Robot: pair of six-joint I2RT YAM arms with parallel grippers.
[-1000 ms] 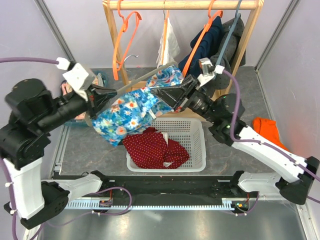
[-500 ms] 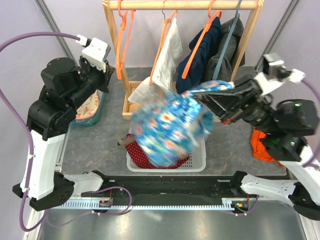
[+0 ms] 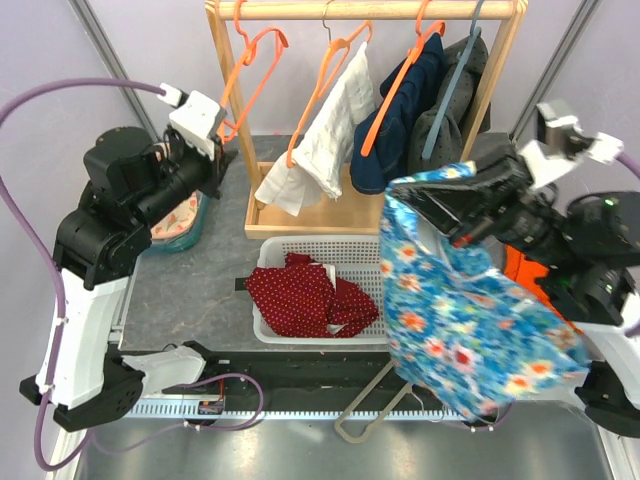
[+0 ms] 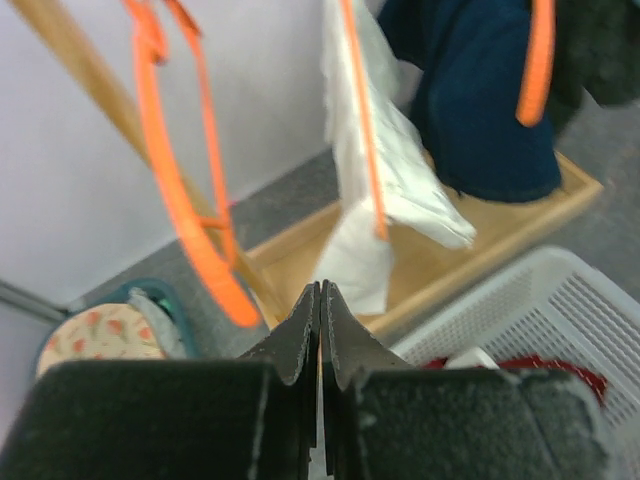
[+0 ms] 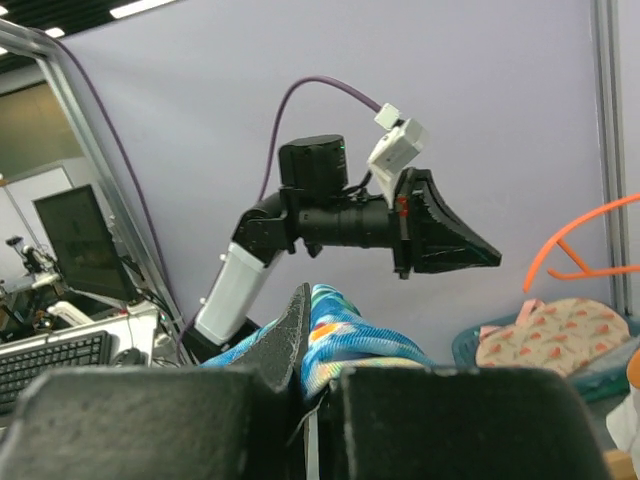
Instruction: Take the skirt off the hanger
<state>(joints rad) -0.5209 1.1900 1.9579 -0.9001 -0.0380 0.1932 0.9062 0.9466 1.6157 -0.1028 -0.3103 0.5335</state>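
We see the left gripper (image 4: 320,290) raised at the far left, its two fingers pressed flat together with nothing between them, pointing toward the wooden rack (image 3: 380,9). The right gripper (image 5: 308,303) is clamped on the top edge of a blue floral garment (image 3: 460,320), which hangs from it at the near right, in front of the right arm. A pale hanger (image 3: 370,415) dangles just below the garment's near left side. We count one dark red, white-dotted skirt (image 3: 300,295), and it lies crumpled in the white basket (image 3: 390,260) on the table, between the arms and the rack, off any hanger. We count three orange hangers on the rail: the bare orange hanger (image 3: 250,60) at the left, a second (image 3: 325,75) carrying a white garment (image 3: 325,140), and a third (image 3: 395,90) carrying a navy garment (image 3: 400,130). One grey-blue hanger (image 3: 452,85) at the right end holds a dark grey garment (image 3: 455,115). At the far left sits one teal bin (image 3: 180,240) with a flowered cloth in it.
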